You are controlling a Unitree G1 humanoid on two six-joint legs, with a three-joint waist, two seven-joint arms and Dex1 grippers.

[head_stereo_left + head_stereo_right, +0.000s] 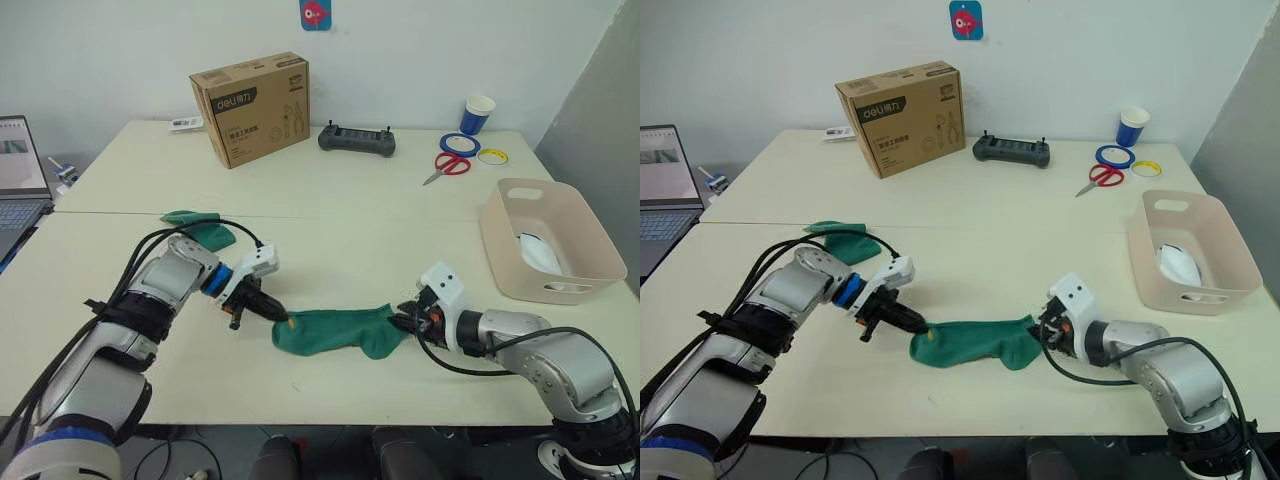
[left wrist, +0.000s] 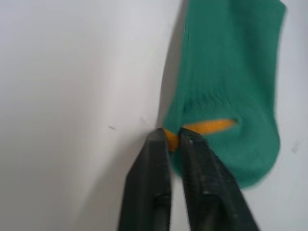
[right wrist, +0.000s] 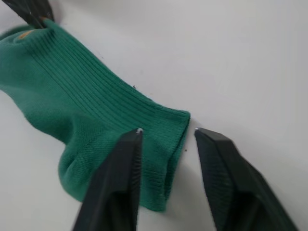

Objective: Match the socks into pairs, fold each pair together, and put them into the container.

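Two cream tables (image 1: pixel 380 215) pushed together fill the middle of the frame, the seam running across left to right; plain white wall (image 1: pixel 120 50) behind, with a small blue-and-red sticker (image 1: pixel 315 13) at top centre. Grey panel (image 1: pixel 595 100) closes the upper right corner. An open laptop (image 1: pixel 20 175) sits at the left edge, light even.

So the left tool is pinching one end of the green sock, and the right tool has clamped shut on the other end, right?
Not quite. The left tool does pinch one end of the green sock, but the right tool is open: in the right wrist view its two fingers stand apart around the sock's cuff edge, not clamped on it.
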